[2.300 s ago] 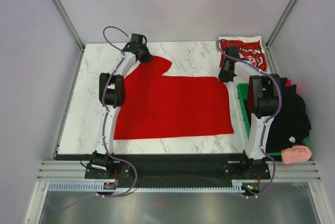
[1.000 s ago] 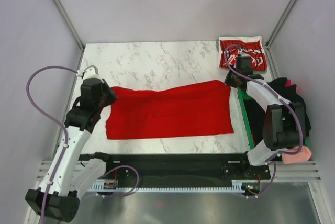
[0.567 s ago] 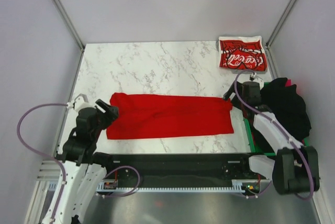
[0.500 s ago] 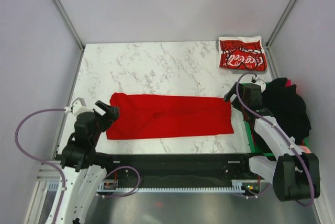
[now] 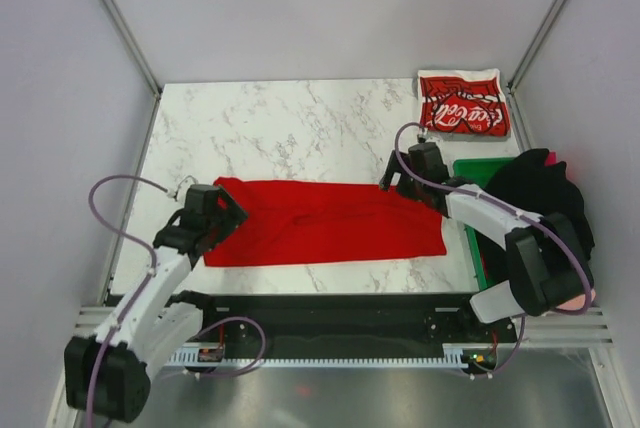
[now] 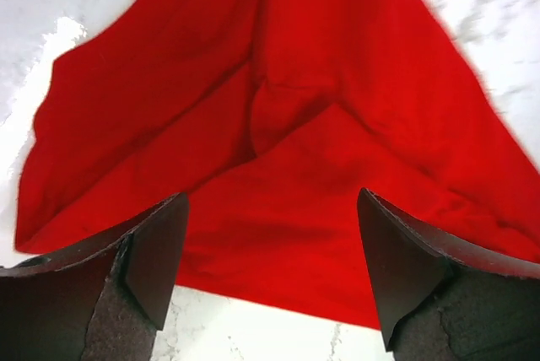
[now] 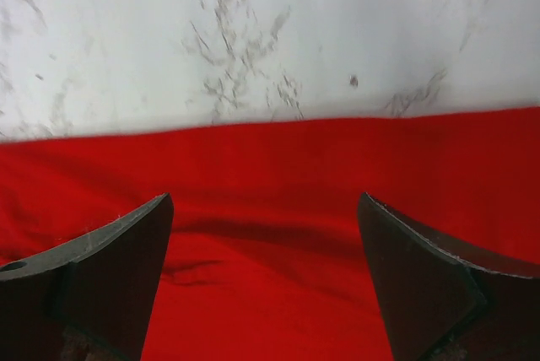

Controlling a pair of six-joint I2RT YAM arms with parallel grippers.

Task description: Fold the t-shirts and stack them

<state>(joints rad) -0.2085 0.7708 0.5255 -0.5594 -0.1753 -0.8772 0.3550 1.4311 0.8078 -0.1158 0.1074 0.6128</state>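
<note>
Tabletop (image 5: 300,118): white marble pattern, two shirts on it.

Plain red shirt (image 5: 325,221): flat on the near half of the tabletop, folded into a long band running left to right, roughly parallel to the near edge. Left end a little wider. Right end squarer, close to the right edge. Overlapping layers and a few creases toward the left end, clear in the left wrist view.

Printed shirt (image 5: 462,113): red with white script, folded to a small rectangle at the far right corner. Well apart from the plain red shirt, not stacked.

Left gripper (image 5: 232,216): at the left end of the band, over the cloth edge. Jaws spread wide. In the left wrist view, dark fingers (image 6: 156,260) at either side of the frame, red cloth filling the gap between them, a strip of bare marble at the bottom. Nothing pinched. Contact between fingertips and cloth: cannot tell.

Right gripper (image 5: 388,182): at the far edge of the band, toward its right end. Jaws spread wide. In the right wrist view, fingers (image 7: 126,277) over red cloth, the straight far edge of the band crossing the frame from side to side, bare marble beyond it. Nothing pinched.

Green bin (image 5: 475,166): off the right edge of the tabletop, just beside the right end of the band. Dark clothing (image 5: 545,198) heaped in it.
</note>
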